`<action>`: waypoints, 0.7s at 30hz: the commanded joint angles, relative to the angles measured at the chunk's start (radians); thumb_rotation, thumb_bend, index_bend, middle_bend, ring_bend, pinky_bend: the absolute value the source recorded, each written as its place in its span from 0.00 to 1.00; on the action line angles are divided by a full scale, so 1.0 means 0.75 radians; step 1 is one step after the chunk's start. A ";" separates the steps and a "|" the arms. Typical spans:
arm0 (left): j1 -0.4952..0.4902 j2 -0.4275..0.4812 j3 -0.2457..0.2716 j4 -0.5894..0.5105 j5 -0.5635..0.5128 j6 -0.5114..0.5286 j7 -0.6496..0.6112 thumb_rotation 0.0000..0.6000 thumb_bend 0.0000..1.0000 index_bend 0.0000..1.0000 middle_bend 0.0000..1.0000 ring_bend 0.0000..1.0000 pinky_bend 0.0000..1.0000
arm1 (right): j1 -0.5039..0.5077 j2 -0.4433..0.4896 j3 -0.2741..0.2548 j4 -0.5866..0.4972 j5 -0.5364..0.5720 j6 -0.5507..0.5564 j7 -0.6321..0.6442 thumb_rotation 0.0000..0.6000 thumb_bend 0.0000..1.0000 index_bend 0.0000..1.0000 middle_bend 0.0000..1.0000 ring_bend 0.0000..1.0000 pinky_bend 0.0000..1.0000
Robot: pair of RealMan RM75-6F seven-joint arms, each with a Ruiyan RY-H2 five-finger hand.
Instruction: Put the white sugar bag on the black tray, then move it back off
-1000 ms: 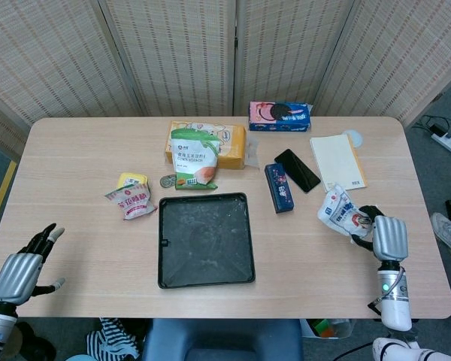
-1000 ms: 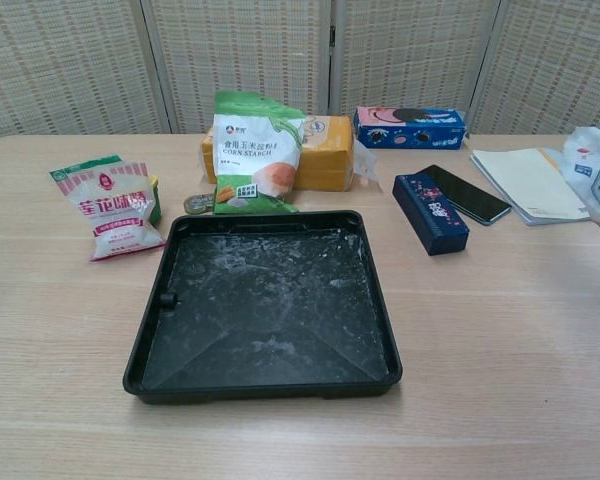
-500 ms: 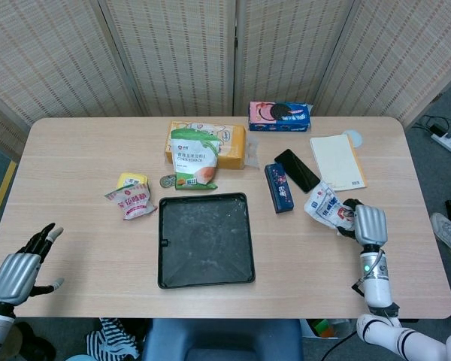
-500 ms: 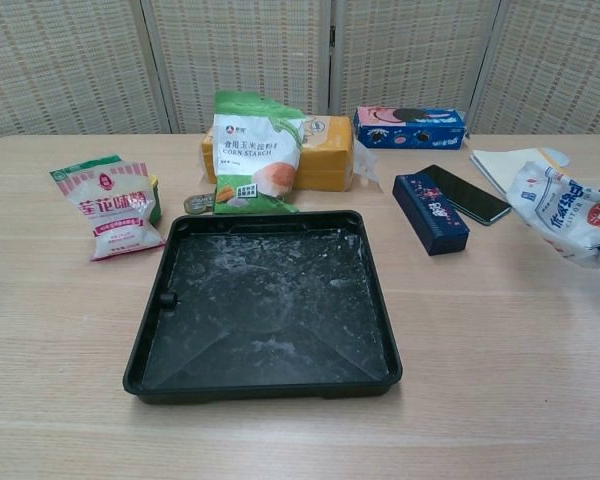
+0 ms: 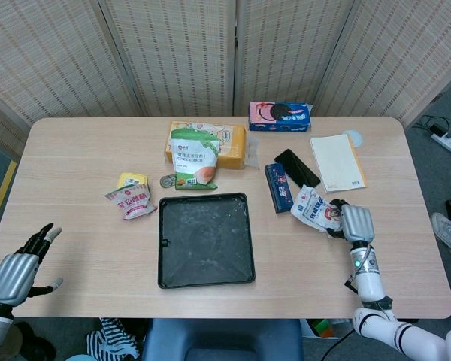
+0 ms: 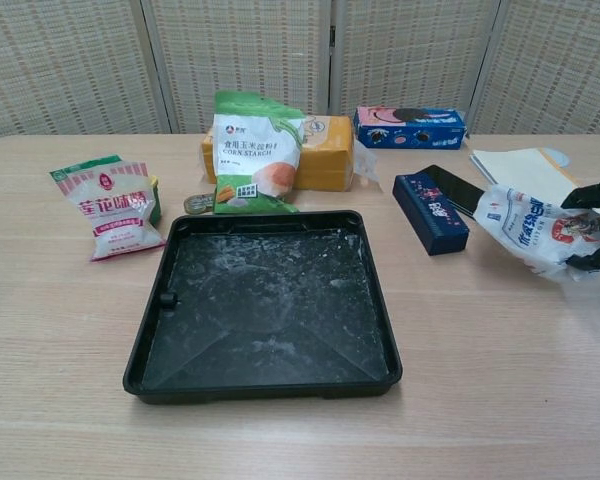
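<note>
Sugar bag (image 5: 313,210) nearer tray (image 5: 205,273), right hand (image 5: 355,223)

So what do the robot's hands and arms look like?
Each hand has a ribbed silver-grey shell on its back and black fingers; the left hand shows pale fingertips. Below the right hand is a white wrist with a small green light, and a thin dark cable runs beside it.

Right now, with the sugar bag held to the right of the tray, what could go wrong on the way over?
The right hand grips the white sugar bag by one end only, so the limp bag may sag or slip out. The dark blue box lies between the bag and the black tray; a low pass could knock it. The phone lies just behind the bag and could be swept too.
</note>
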 commanded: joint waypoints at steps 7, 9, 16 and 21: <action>0.000 -0.001 0.002 -0.004 0.004 0.001 0.007 1.00 0.22 0.04 0.01 0.13 0.41 | -0.041 0.203 -0.015 -0.291 -0.006 -0.001 -0.092 1.00 0.40 0.00 0.00 0.27 0.49; 0.001 -0.002 0.002 -0.003 0.006 0.003 0.009 1.00 0.22 0.04 0.01 0.13 0.41 | -0.062 0.273 -0.027 -0.403 -0.044 0.052 -0.126 1.00 0.40 0.00 0.00 0.25 0.46; -0.002 -0.008 -0.007 0.003 -0.012 -0.002 0.022 1.00 0.22 0.05 0.01 0.13 0.41 | -0.191 0.575 -0.090 -0.872 -0.236 0.338 -0.298 1.00 0.40 0.00 0.00 0.20 0.36; 0.006 -0.015 -0.020 0.008 -0.014 0.028 0.029 1.00 0.22 0.05 0.01 0.13 0.40 | -0.317 0.647 -0.204 -0.951 -0.412 0.520 -0.382 1.00 0.40 0.00 0.00 0.13 0.26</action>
